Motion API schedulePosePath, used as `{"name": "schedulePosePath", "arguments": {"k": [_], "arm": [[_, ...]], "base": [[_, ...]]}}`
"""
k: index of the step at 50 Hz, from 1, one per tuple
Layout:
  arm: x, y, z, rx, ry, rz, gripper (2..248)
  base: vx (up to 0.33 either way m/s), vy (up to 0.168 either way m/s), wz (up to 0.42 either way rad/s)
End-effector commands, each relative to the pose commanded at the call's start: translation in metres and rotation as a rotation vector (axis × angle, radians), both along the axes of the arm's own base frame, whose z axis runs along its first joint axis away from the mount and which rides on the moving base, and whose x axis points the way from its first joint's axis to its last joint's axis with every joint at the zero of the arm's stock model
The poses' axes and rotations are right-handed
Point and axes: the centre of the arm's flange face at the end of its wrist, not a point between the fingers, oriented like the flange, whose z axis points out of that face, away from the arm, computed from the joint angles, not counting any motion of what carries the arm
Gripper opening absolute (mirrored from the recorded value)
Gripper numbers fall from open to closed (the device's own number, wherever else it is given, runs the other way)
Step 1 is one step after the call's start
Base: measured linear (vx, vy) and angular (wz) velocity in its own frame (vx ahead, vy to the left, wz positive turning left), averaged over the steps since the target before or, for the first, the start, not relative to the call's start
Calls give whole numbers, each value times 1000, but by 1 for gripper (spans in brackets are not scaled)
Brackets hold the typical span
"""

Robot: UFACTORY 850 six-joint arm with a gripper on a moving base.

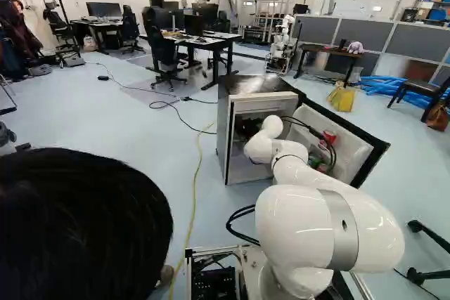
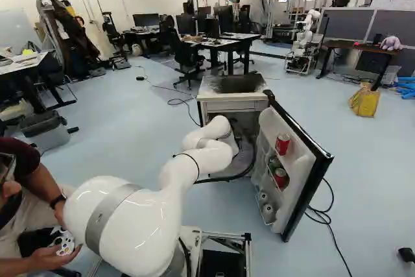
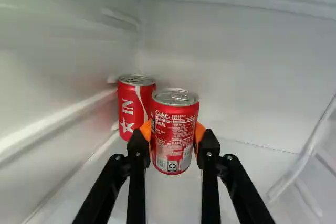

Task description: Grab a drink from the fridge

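Note:
My gripper (image 1: 246, 128) reaches into the open fridge (image 1: 223, 135), mostly hidden behind the arm and the fridge's frame. In the wrist view the gripper (image 3: 174, 132) is shut on an upright red can (image 3: 175, 142), an orange pad against each side of it. A second red can (image 3: 131, 109) stands upright just behind and beside the held one, near the fridge's side wall (image 3: 58, 87). Whether the two cans touch, I cannot tell. The held can's underside hides whether it rests on the fridge floor (image 3: 173, 203).
The fridge door (image 2: 298, 160) stands wide open right of the arm, with red cans (image 2: 283, 144) on its shelves. Black cables hang by the arm. A person's dark head is close at the left of the left base view. Another robot (image 2: 303, 40) stands far back.

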Motion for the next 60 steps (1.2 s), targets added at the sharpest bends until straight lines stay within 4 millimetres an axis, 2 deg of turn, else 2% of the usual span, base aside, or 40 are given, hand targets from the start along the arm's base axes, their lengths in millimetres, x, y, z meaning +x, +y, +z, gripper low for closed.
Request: {"name": "schedulePosePath", "arguments": {"k": [33,60], "arm": [[-3,-1,-2,4,16,-2,97],[-15,-2,4,28,100,-8,97]], "base": [[0,0,0],[0,0,0]]}}
